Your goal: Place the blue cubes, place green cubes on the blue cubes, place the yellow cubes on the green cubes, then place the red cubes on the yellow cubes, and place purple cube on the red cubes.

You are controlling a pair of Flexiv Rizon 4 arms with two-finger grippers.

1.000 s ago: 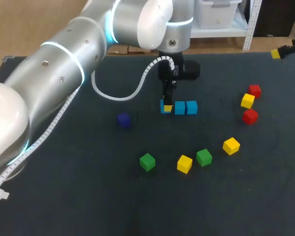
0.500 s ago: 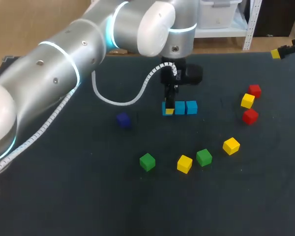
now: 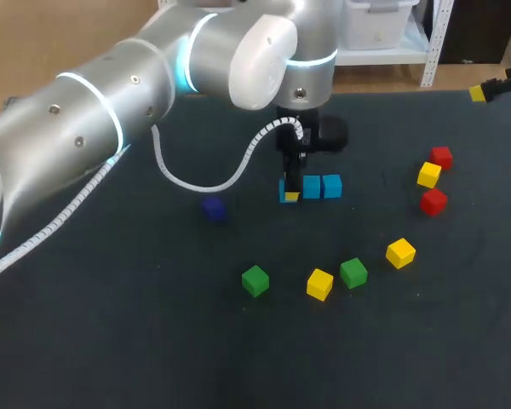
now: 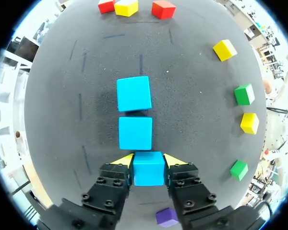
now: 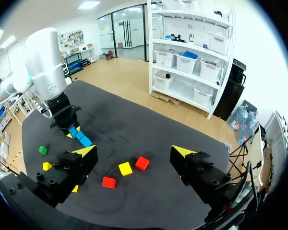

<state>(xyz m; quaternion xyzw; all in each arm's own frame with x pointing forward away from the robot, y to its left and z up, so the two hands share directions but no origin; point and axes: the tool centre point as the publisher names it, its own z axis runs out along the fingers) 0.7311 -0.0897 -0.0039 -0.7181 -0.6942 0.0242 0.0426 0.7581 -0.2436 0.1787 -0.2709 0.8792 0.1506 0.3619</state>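
My left gripper (image 3: 291,189) (image 4: 149,160) is shut on a blue cube (image 4: 149,168) low over the dark mat, at the left end of a row. Just to the right of it lie two more blue cubes (image 4: 135,133) (image 4: 133,93), seen in the head view as a row (image 3: 312,187) (image 3: 331,186). A purple cube (image 3: 213,208) lies to the left. Two green cubes (image 3: 255,279) (image 3: 353,272) and two yellow cubes (image 3: 319,284) (image 3: 400,252) lie nearer the front. At the right are two red cubes (image 3: 441,157) (image 3: 433,201) and a yellow one (image 3: 428,175). My right gripper (image 5: 134,153) hangs open and empty, high beyond the far right corner.
The black mat (image 3: 111,324) covers the table. My left arm's thick links and its white coiled cable (image 3: 196,179) span the left half of the head view.
The left arm's upper links have swung slightly. Its gripper has stayed shut on the blue cube and edged a little toward the row. The right arm has not moved.
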